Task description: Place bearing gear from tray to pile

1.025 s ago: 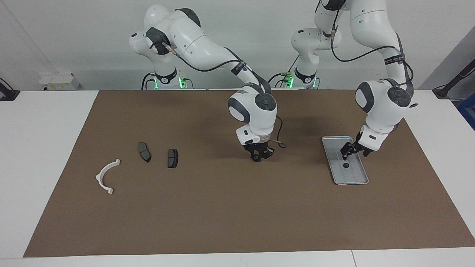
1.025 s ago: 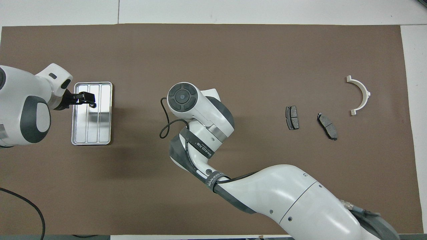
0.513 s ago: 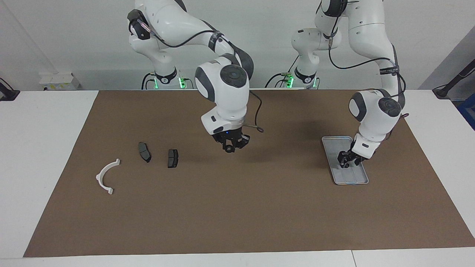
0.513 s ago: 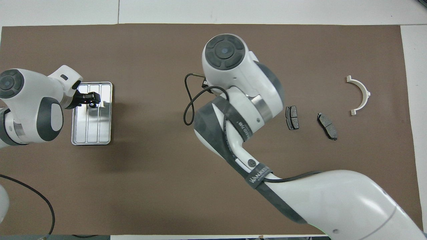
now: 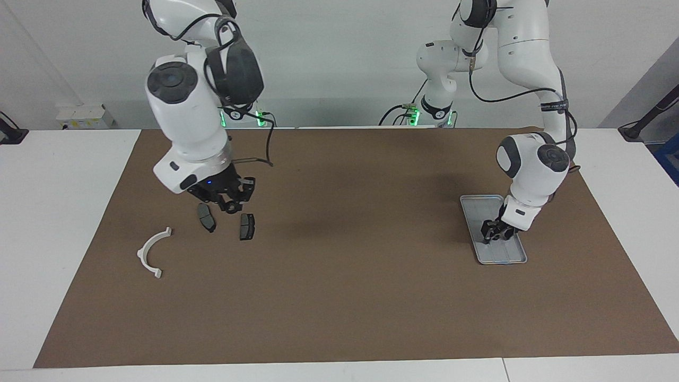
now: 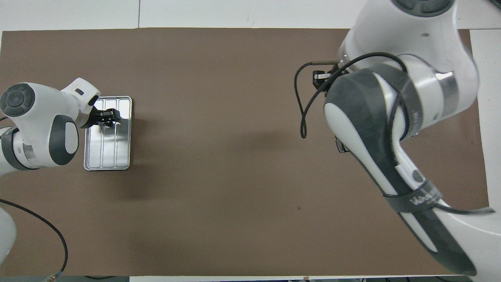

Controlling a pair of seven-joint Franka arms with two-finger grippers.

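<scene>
The silver tray [image 5: 507, 257] lies toward the left arm's end of the table. My left gripper [image 5: 492, 236] is down inside it, its fingers still part open around a small dark bearing gear that they mostly hide; in the overhead view the left gripper [image 6: 109, 121] is over the part of the tray [image 6: 113, 156] farther from the robots. My right gripper [image 5: 231, 206] hangs over the pile, shut on another small dark bearing gear [image 5: 232, 208]. The pile is a white curved bracket [image 5: 154, 252] and two dark pads [image 5: 206, 217] [image 5: 246, 226].
A brown mat [image 5: 339, 297] covers the table, with bare white table at both ends. In the overhead view the right arm [image 6: 391, 129] hides nearly all of the pile.
The right arm swung from mid-table to over the pile, carrying its gear. The left gripper dropped into the tray and began closing around the gear there.
</scene>
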